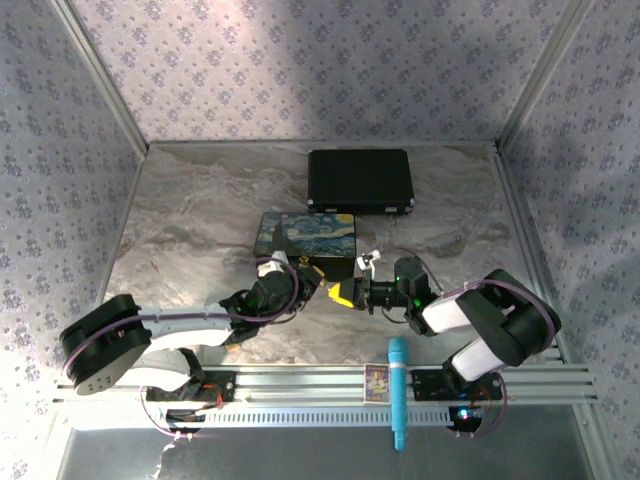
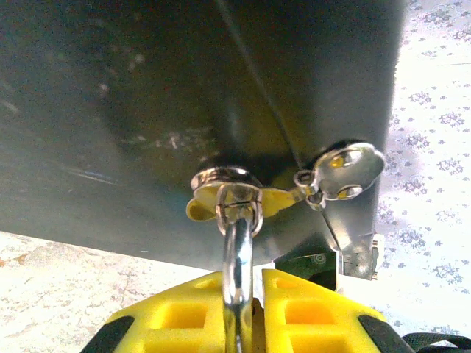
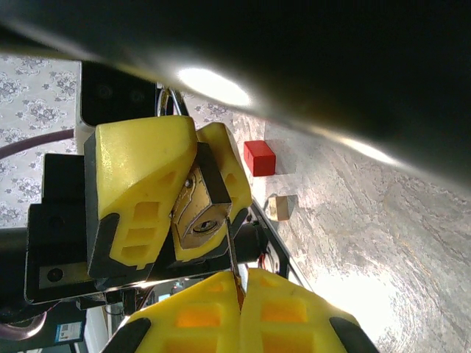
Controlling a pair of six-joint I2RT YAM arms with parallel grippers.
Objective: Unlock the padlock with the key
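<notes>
Yellow pads of my right gripper [image 3: 239, 278] sit lowest and closest in the right wrist view. They are pressed together on the key [image 3: 232, 250], which shows edge-on as a thin dark blade rising from the seam between them. Just past it, my left gripper [image 3: 197, 156] is clamped on the padlock [image 3: 197, 217], just in front of the painted box [image 1: 305, 233], at its near edge.

I judge this to be the insertion step. The blade tip stands right beside the keyhole [image 3: 207, 225], and I cannot tell whether it is inside. The next move calls for a fine line-up with the slot, a straight push, then a twist while my left fingers hold firm.

As for the padlock, it is tiny and brass-gold with a scuffed face, its keyhole turned toward my right wrist. A thin silvery shackle [image 3: 169, 99] peeks out behind the left fingers.
</notes>
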